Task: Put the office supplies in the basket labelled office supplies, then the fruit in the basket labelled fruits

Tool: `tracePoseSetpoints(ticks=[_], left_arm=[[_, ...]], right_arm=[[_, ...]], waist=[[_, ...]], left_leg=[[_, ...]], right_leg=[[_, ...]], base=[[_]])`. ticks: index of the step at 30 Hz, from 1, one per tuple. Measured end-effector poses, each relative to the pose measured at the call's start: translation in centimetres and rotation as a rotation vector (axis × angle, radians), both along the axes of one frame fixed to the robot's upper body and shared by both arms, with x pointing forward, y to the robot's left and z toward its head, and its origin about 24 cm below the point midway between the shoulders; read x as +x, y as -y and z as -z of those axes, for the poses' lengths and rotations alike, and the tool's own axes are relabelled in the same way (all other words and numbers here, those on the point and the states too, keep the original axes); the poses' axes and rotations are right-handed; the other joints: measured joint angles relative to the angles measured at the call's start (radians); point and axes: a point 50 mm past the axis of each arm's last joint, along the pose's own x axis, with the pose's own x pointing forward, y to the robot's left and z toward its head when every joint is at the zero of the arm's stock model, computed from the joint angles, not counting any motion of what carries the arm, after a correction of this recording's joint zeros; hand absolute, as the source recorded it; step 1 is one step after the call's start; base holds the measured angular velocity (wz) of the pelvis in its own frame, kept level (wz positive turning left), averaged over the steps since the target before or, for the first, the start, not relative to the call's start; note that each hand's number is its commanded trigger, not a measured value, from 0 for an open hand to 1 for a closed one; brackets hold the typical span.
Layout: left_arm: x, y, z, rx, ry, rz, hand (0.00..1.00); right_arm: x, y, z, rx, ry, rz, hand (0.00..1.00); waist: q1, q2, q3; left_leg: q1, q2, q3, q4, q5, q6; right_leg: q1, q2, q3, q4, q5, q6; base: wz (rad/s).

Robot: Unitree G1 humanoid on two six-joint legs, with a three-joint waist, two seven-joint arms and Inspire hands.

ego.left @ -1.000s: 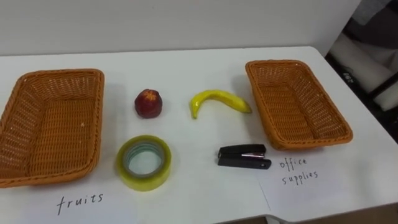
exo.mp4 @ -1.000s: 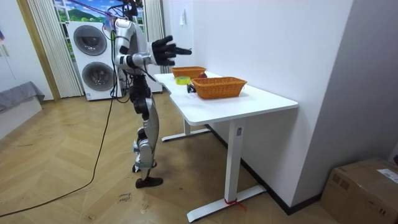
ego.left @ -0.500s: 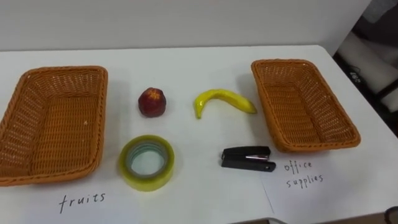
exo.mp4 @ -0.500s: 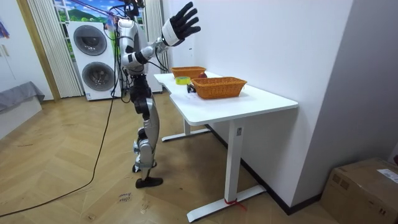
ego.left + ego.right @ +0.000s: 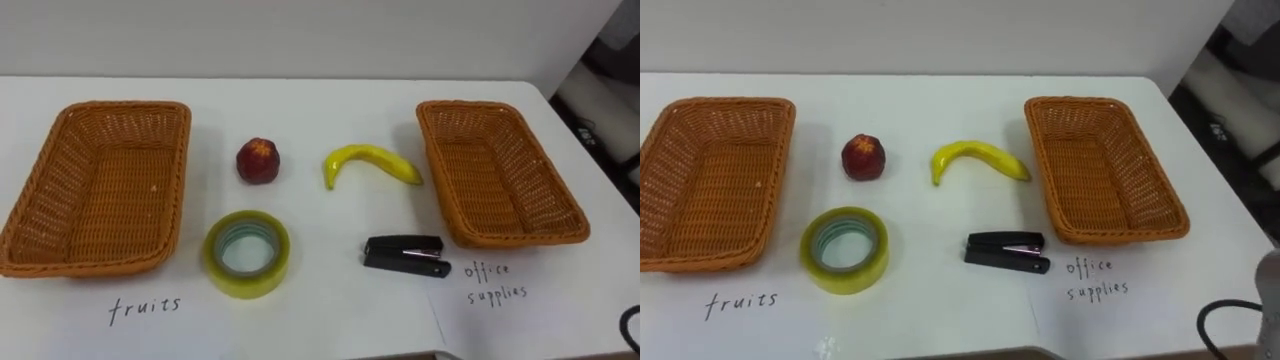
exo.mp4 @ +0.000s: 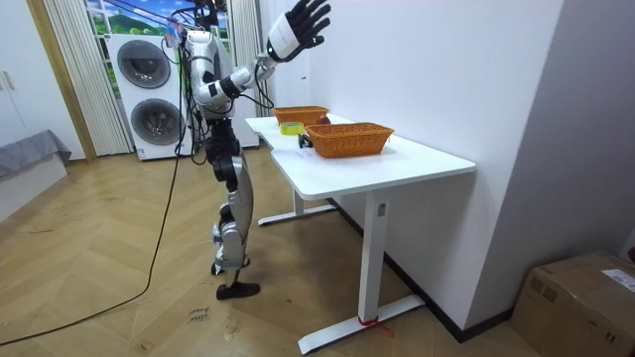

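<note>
Lying loose on the white worktop [image 5: 320, 110], all four things are waiting to be sorted. The banana [image 5: 370, 162] is sitting mid-worktop, with the red apple [image 5: 258, 161] just beside it on the robot's left. The black stapler [image 5: 405, 256] is lying nearer the robot than the banana, and the yellow tape roll [image 5: 245, 283] is sitting nearer too, off to the banana's left. None of them is shifting; the eye views are sliding sideways, which is the camera moving.

What is changing is the right hand [image 6: 301, 22]: in the room view it is climbing from chest height to about the height of the robot's head. Its fingers are spreading wide and carrying nothing, well apart from the banana. That is looking like the lead-up to a reach, so no pick is under way yet.

Both wicker baskets are standing empty. The office-supplies basket [image 5: 500, 180] is sitting just beside the banana's right tip. The fruit basket [image 5: 100, 200] is sitting well apart from the banana, beyond the apple.
</note>
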Motion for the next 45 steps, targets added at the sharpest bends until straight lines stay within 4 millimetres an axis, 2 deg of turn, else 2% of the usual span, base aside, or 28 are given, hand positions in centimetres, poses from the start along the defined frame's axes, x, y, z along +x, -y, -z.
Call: tracePoseSetpoints(ticks=[4,9,11,16,21,28,34,45], left_arm=[[0.1,0.1,0.0,-0.001,0.001,-0.001,0.00],[0.4,0.3,0.1,-0.009,0.008,0.015,0.00],[0.5,0.3,0.1,-0.015,0.006,0.015,0.00],[0.5,0.3,0.1,-0.019,0.003,0.013,0.00],[0.5,0.5,0.2,-0.040,0.000,0.019,0.00],[2.0,0.4,0.2,-0.037,0.034,0.032,0.00],[2.0,0.5,0.3,-0.042,0.021,0.050,0.00],[2.3,0.6,0.3,-0.047,0.020,0.082,0.00]], right_arm=[[0.7,-1.1,0.3,-0.053,-0.045,-0.081,0.00],[1.7,-3.0,0.5,-0.177,-0.114,-0.191,0.00],[2.0,-3.7,0.7,-0.219,-0.149,-0.239,0.00],[2.3,-4.1,0.8,-0.252,-0.189,-0.297,0.00],[2.7,-5.0,1.2,-0.279,-0.224,-0.385,0.00],[3.3,-5.2,2.8,-0.279,-0.329,-0.490,0.00],[3.7,-6.5,3.8,-0.295,-0.400,-0.594,0.00],[4.0,-8.9,4.9,-0.428,-0.513,-0.755,0.00]], waist=[[-0.003,0.012,0.0013],[0.001,0.013,-0.0004],[0.003,0.007,-0.0026],[0.022,-0.012,-0.0078],[0.028,-0.027,-0.0025],[0.049,-0.017,-0.0025],[0.046,0.002,-0.0034],[0.050,0.003,-0.0024]], left_leg=[[-0.001,0.001,-0.014,-0.001,0.000,0.000],[-0.001,0.000,-0.012,-0.001,0.000,0.000],[-0.001,-0.001,-0.012,-0.001,0.000,0.000],[-0.001,0.000,-0.014,0.002,0.000,0.000],[-0.001,0.001,-0.016,0.005,0.000,0.000],[-0.002,0.002,-0.017,0.006,0.000,0.000],[-0.005,0.002,-0.018,0.005,0.000,0.000],[-0.008,0.002,-0.023,0.000,0.000,0.000]], right_leg=[[0.007,-0.005,-0.026,-0.002,0.000,0.001],[0.006,-0.004,-0.025,-0.005,0.000,0.001],[0.006,-0.004,-0.025,-0.006,0.000,0.001],[0.008,-0.004,-0.025,-0.007,0.000,0.001],[0.010,-0.007,-0.027,-0.007,0.000,0.001],[0.011,-0.010,-0.030,-0.004,0.001,0.000],[0.011,-0.006,-0.036,-0.004,0.001,0.000],[0.012,-0.006,-0.047,-0.004,0.002,0.000]], base=[[0.12],[0.01],[0.00],[0.00],[0.00],[0.00],[0.01],[0.02]])
